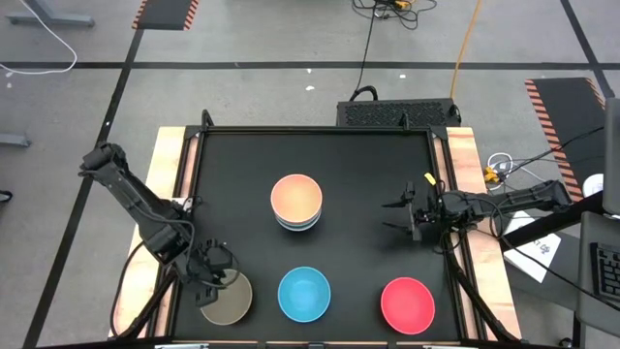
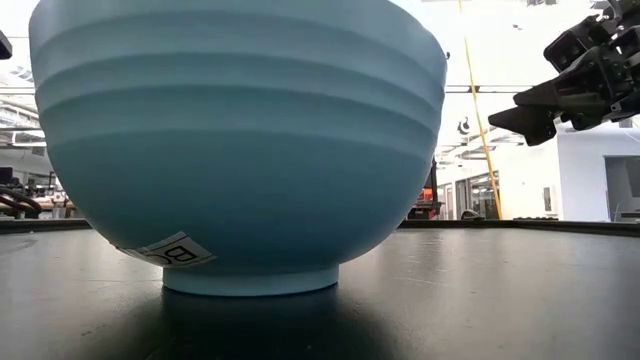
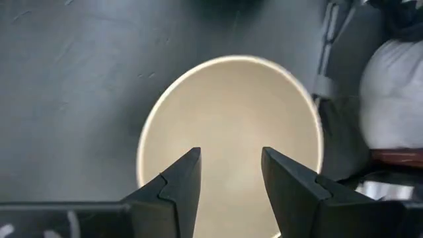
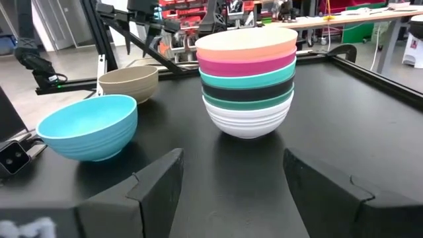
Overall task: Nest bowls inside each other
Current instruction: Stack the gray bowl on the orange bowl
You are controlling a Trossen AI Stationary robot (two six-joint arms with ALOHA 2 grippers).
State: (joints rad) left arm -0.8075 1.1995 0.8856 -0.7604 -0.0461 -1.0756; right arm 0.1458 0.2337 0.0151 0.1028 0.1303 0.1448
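1. The nested stack of small round plastic-looking bowls (image 1: pixel 296 202) stands at the middle of the black table (image 1: pixel 232 165). From the right wrist view its layers read, top down, peach-orange, magenta, teal, black, dark green and white (image 4: pixel 248 79); whether more bowls sit hidden inside cannot be told.
2. Three bowls lie loose in a row along the near edge: the olive-brown round bowl (image 1: pixel 227 298) on the left, the light blue round bowl (image 1: pixel 304 294) in the centre and the red round bowl (image 1: pixel 408 304) on the right, each well apart from the stack. They appear to be the ones not yet nested.
3. The left gripper (image 1: pixel 211 267) hangs directly over the olive-brown bowl (image 3: pixel 231 142), pointing down, its fingers parted with a clear gap and nothing between them. This pose suits a grasp on the rim, so picking up this bowl seems the step in hand.
4. The right gripper (image 1: pixel 407 215) waits above the table's right side, level with the stack, fingers spread wide and empty (image 4: pixel 234 178). It faces the stack, leaving the centre free.
5. The light blue bowl (image 2: pixel 240 150) fills the low view, standing upright on its foot ring with a label near its base.
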